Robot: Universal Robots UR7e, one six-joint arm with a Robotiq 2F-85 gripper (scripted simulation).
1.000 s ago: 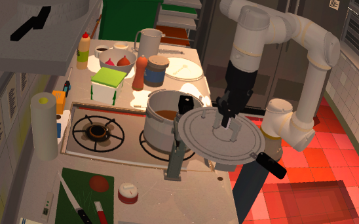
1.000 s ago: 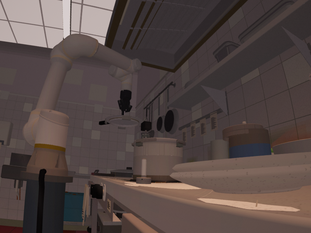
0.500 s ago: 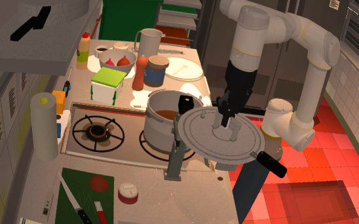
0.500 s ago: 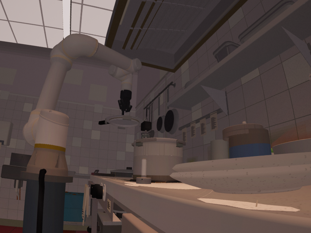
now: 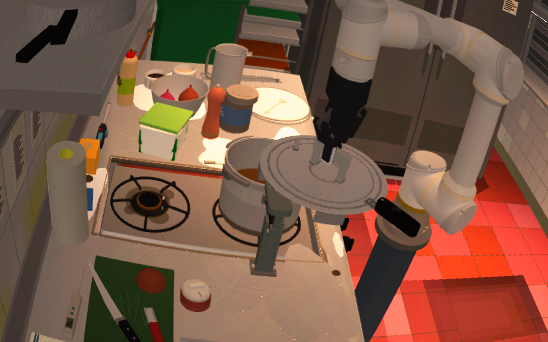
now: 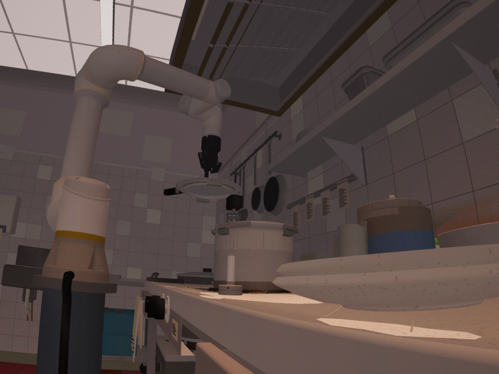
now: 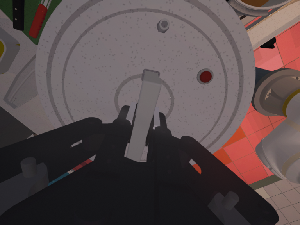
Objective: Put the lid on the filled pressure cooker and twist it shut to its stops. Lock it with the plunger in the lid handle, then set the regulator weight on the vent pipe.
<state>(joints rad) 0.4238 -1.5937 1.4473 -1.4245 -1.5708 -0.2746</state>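
Observation:
The grey cooker lid (image 5: 324,176) (image 6: 208,188) (image 7: 145,70) hangs level in the air, and I hold it by the bridge handle (image 7: 145,111) at its centre with my closed gripper (image 5: 327,152) (image 6: 209,172) (image 7: 143,120). A black side handle (image 5: 397,216) sticks out from its rim over the floor. A vent pipe (image 7: 163,25) and a red plug (image 7: 205,76) show on its top. The lid is above and to the floor side of the pressure cooker (image 5: 252,187) (image 6: 253,253), which stands on the right burner with brown filling inside. A black weight (image 6: 233,202) sits on a grey stand (image 5: 269,232) beside the pot.
The stove top (image 5: 200,207) carries an empty left burner (image 5: 149,201). Behind it stand a pepper mill (image 5: 213,111), a jar (image 5: 239,108), a jug (image 5: 226,65) and a plate (image 5: 278,105). A paper roll (image 5: 66,192) stands at left, a cutting board (image 5: 131,300) with a knife in front.

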